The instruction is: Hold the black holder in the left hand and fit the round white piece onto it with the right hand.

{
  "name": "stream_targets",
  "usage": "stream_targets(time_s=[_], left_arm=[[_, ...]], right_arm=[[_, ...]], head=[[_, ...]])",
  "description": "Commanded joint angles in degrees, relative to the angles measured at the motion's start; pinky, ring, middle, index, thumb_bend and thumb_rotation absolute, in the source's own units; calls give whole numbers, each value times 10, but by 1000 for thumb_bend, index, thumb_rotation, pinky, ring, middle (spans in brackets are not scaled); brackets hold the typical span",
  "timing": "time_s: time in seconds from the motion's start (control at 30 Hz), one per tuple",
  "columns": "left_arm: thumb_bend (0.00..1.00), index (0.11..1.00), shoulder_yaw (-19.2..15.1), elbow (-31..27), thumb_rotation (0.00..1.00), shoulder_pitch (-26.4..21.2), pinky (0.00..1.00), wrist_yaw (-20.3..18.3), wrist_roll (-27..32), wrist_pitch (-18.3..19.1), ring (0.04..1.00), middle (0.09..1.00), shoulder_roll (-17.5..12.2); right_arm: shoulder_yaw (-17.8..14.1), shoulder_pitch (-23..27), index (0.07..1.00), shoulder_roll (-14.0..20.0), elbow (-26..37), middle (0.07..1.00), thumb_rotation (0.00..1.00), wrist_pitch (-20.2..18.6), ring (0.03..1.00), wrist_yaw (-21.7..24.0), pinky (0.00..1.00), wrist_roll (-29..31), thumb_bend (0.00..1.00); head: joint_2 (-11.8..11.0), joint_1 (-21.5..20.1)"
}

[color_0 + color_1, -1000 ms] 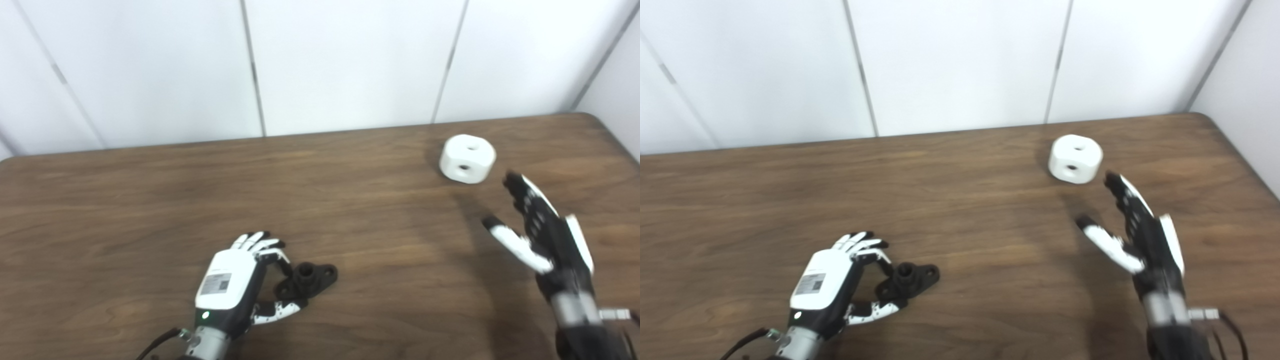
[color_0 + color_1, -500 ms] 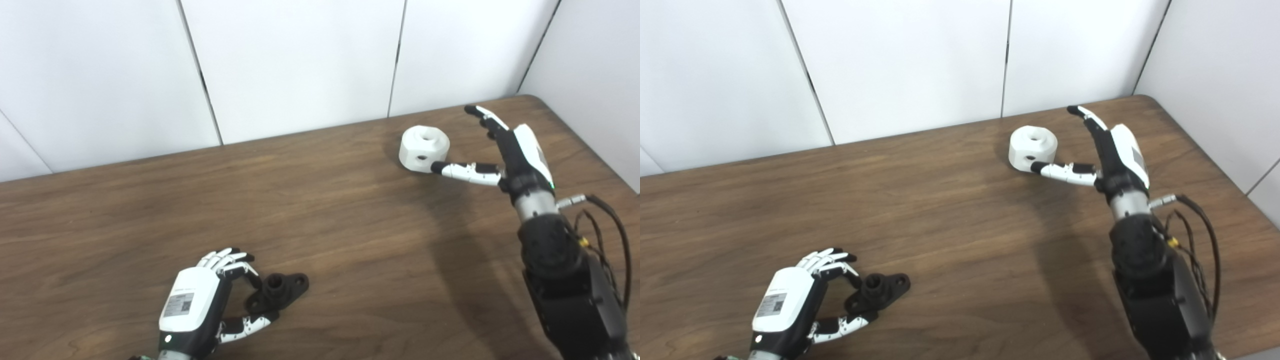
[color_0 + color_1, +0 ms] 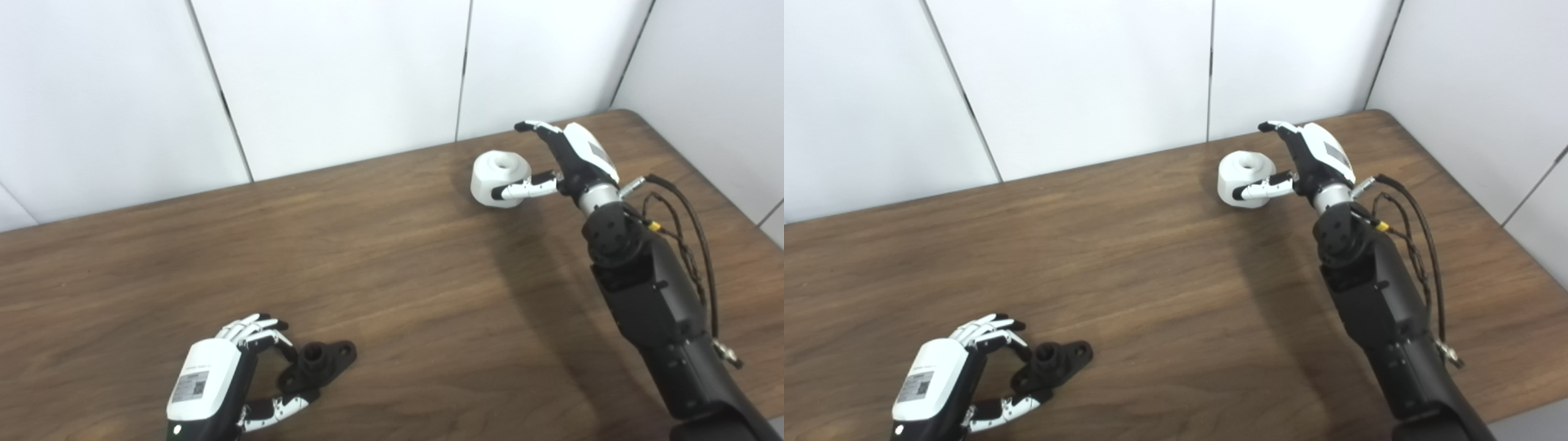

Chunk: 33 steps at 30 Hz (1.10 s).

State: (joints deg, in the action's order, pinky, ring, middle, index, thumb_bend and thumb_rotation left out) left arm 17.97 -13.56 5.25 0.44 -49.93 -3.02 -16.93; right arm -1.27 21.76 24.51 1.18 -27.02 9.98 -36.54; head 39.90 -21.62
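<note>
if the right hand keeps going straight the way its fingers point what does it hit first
Most likely the round white piece: the right hand points left toward it, thumb at its near side, fingers above. Whether they touch yet is unclear.

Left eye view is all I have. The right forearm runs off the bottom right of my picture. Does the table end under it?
Observer: Yes. In the right eye view the table's near edge shows at lower right, with grey floor beyond it. The forearm crosses that edge.
Operator: Is the right hand closed on the round white piece yet?
Observer: No. From the right eye's offset angle, bare wood shows between the right hand's arched fingertips and the far rim of the round white piece. Only the thumb lies against its near side.
</note>
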Motion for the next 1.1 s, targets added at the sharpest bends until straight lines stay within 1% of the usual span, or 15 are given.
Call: stream_targets(time_s=[0.0,0.07,0.17,0.47,0.6,0.7,0.8,1.0,1.07], left_arm=[[521,486,-6,10,56,6,845,-10,-6,3,844,764,-14],[522,486,-6,10,55,6,842,-11,-7,3,841,762,-13],[522,486,-8,9,55,6,841,-11,-6,5,837,759,-11],[522,486,-10,13,56,3,842,-16,-3,10,833,757,-8],[522,486,-11,17,55,2,840,-13,-3,7,833,758,-7],[522,486,-10,18,55,0,838,-13,-4,7,834,760,-6],[522,486,-11,17,55,1,838,-14,-3,7,834,760,-6],[521,486,-13,19,56,0,833,-14,0,7,832,761,-7],[521,486,-13,19,56,-1,837,-16,0,7,834,761,-8]], right_arm=[[0,39,857,23,-11,933,258,1,972,7,885,-20,871],[11,49,852,30,-30,930,253,1,972,10,893,-27,885],[25,63,852,38,-55,935,273,2,976,14,906,-31,893],[40,100,848,35,-118,943,275,1,983,15,929,-35,892],[29,111,839,28,-123,944,289,1,981,28,928,-38,868],[27,116,810,27,-124,943,319,1,965,34,895,-39,858],[25,118,779,25,-119,931,319,1,953,37,878,-40,839],[18,121,724,17,-112,915,307,1,898,39,786,-45,816],[20,121,708,17,-110,911,301,1,923,39,824,-45,805]], head=[[1,-2],[1,-2],[3,-1],[3,4],[3,5],[3,6],[3,6],[6,6],[6,6]])
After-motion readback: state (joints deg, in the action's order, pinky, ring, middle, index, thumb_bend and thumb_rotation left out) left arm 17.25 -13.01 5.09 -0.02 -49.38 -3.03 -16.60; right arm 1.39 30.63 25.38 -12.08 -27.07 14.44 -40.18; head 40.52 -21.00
